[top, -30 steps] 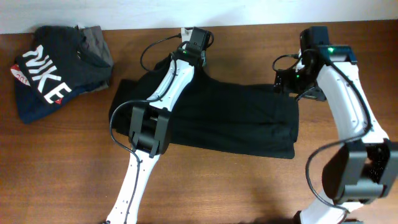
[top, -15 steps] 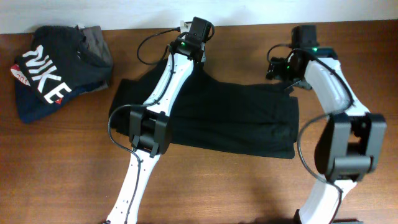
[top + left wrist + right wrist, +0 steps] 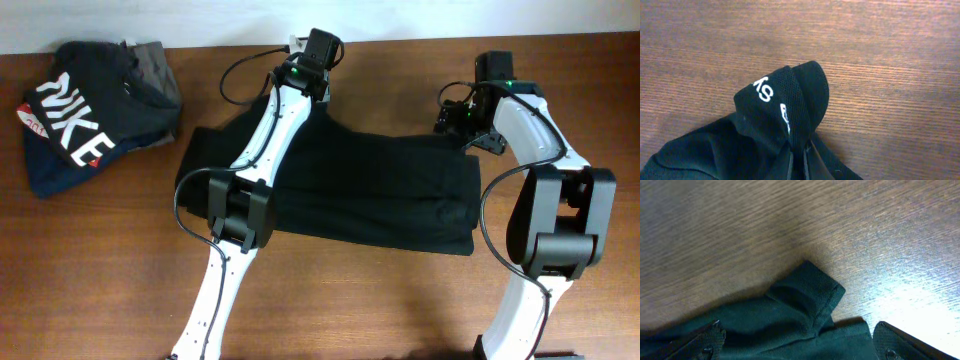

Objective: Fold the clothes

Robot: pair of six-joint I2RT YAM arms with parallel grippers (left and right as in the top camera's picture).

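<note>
1. Claw states first — the left gripper point(image 3: 799, 159) is clamping tight on a raised tab of black fabric point(image 3: 782, 107) that carries white lettering, apparently the collar area. The right gripper point(image 3: 802, 340) is standing wide with nothing held, its fingers straddling a hemmed corner point(image 3: 810, 292) of the same garment.
2. Far left of the table point(image 3: 100, 290): a dark garment with NIKE lettering point(image 3: 70, 120) is sitting against a grey garment point(image 3: 155, 62), both bunched in a pile well apart from the work. Neither is being handled.
3. Centre: the T-shirt point(image 3: 370, 190) is lying flat on the wood as a wide black band, passing under the left arm. The left claw is pinching its far edge near the back of the table. The left end is lying no wider than the rest.
4. Right: the band's right end is showing stacked edges, which reads as at least one fold already laid. The open right claw is hanging over the far right corner, not gripping it.
5. Judgement on progress: partway at best. The shirt is looking narrowed but not compact — the far edge seems to be waiting to come forward. The right corner is needing a grip first, and a crosswise fold is remaining after that.
</note>
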